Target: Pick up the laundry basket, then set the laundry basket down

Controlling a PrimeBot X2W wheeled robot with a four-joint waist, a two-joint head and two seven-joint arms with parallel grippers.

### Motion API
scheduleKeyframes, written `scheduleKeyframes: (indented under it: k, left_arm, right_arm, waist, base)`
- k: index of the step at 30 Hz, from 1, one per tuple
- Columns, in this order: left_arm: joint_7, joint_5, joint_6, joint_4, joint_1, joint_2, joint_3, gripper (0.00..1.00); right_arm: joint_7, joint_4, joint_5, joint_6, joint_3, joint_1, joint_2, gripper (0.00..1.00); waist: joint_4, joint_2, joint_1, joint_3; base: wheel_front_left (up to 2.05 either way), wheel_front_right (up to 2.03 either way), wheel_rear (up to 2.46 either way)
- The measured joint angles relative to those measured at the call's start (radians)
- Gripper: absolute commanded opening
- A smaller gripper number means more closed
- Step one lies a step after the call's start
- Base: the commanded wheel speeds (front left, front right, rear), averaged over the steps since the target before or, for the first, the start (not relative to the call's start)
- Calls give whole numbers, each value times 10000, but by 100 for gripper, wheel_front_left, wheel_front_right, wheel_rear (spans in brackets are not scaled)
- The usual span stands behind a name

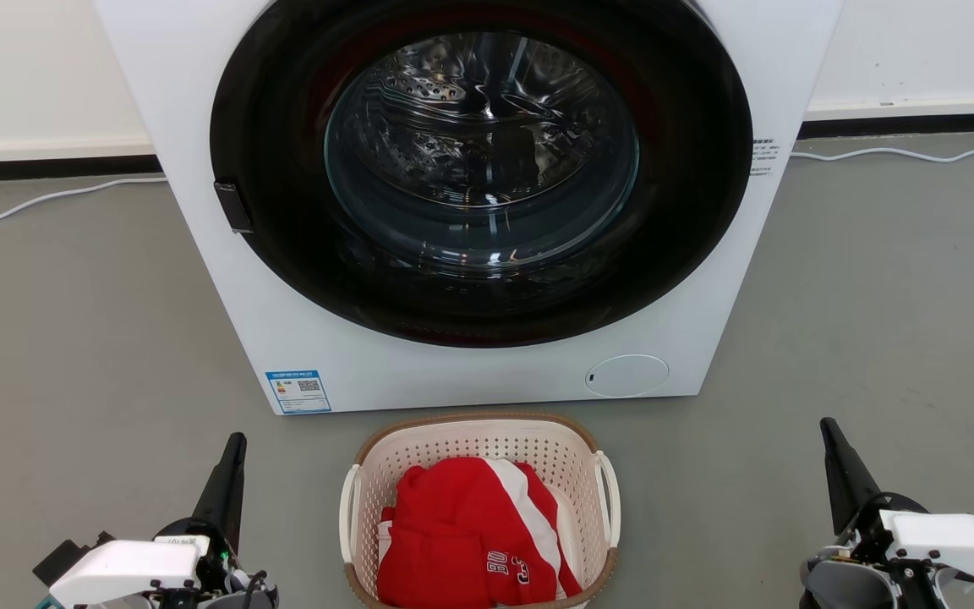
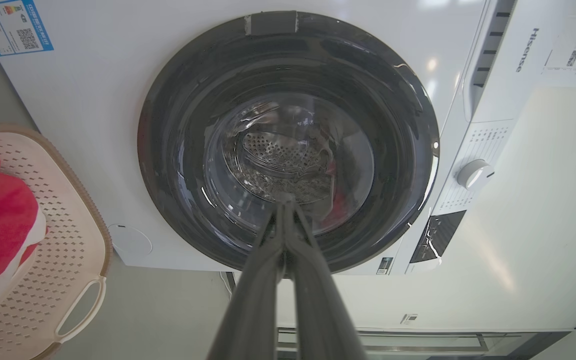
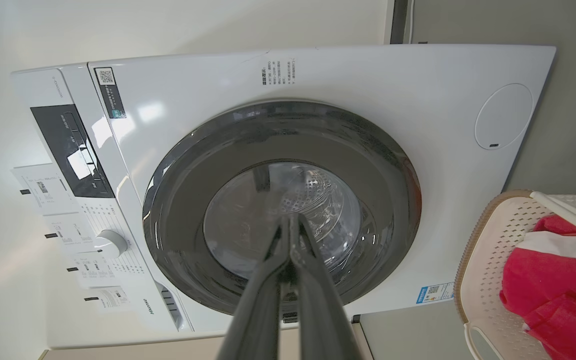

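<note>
While the laundry basket (image 1: 474, 418) sits on the floor (image 1: 98, 338) just before the washing machine (image 1: 470, 376), near edge cut off, a red garment (image 1: 453, 524) hiding its bottom, I see left gripper (image 1: 235, 444) and right gripper (image 1: 828, 427) flanking it, fingers pressed together, empty, bare floor between.

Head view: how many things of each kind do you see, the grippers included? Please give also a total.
White front-loading washing machine: 1
Cream perforated plastic laundry basket with brown rim: 1
Red-and-white garment heap inside it: 1
Dark two-fingered grippers, shut: 2, left gripper and right gripper
White cable stretches: 2
Total: 7
</note>
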State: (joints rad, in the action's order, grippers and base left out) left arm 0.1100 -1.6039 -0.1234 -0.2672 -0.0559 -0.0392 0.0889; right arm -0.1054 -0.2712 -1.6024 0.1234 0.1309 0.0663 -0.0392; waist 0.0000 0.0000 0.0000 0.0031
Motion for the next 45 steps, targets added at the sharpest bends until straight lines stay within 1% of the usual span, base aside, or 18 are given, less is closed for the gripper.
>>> scheduleKeyframes:
  k: [45]
  left_arm:
    - [0, 0, 0, 0, 0, 0, 0, 0]
  right_arm:
    - [0, 0, 0, 0, 0, 0, 0, 0]
  waist:
    - [0, 0, 0, 0]
  base:
    - [0, 0, 0]
